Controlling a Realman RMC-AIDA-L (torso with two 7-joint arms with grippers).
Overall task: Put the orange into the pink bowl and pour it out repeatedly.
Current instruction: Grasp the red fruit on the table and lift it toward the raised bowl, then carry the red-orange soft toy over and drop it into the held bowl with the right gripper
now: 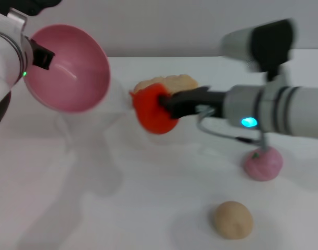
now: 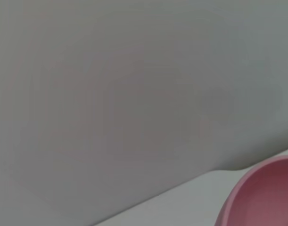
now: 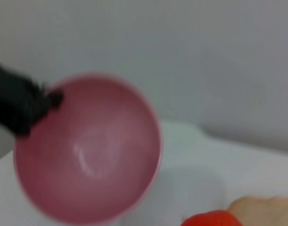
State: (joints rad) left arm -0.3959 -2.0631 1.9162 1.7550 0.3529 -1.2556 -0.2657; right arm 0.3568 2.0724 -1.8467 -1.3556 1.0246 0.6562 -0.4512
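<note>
My left gripper [image 1: 41,56] is shut on the rim of the pink bowl [image 1: 70,70] and holds it in the air at the far left, tipped on its side with the empty inside facing right. The bowl also shows in the right wrist view [image 3: 87,150] and, as a rim edge, in the left wrist view [image 2: 261,197]. My right gripper [image 1: 166,102] is shut on the orange [image 1: 152,110] and holds it above the table's middle, right of the bowl and apart from it. The top of the orange shows in the right wrist view [image 3: 212,219].
A pale lumpy toy food [image 1: 174,82] lies behind the orange. A pink peach-like ball [image 1: 263,164] sits at the right under my right arm. A beige bun [image 1: 232,219] lies near the front. The white table [image 1: 96,198] ends at a grey wall behind.
</note>
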